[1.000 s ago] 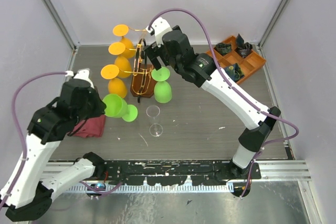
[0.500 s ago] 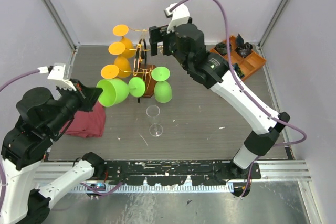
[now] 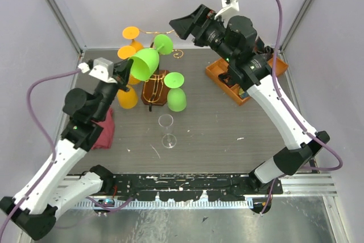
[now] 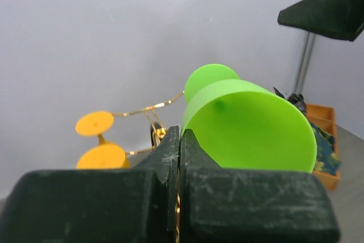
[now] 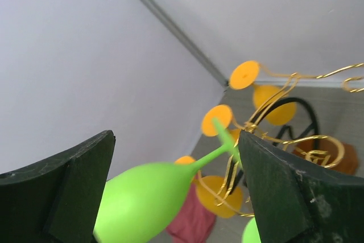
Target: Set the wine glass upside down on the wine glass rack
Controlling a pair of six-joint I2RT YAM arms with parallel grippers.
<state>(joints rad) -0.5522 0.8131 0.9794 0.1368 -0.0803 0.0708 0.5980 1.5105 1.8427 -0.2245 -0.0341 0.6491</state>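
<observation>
Tabletop [image 3: 227, 140]; left end effector [image 4: 179, 140] tight on wine glass [image 3: 145, 62], right end effector [image 5: 175, 140] apart

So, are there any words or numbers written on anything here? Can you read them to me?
None: no word, number or label can be read in any view.
The green wine glass, the wine glass rack and the orange tray are plain.
The white marks on the black rail look like scuffs, not letters.
</observation>
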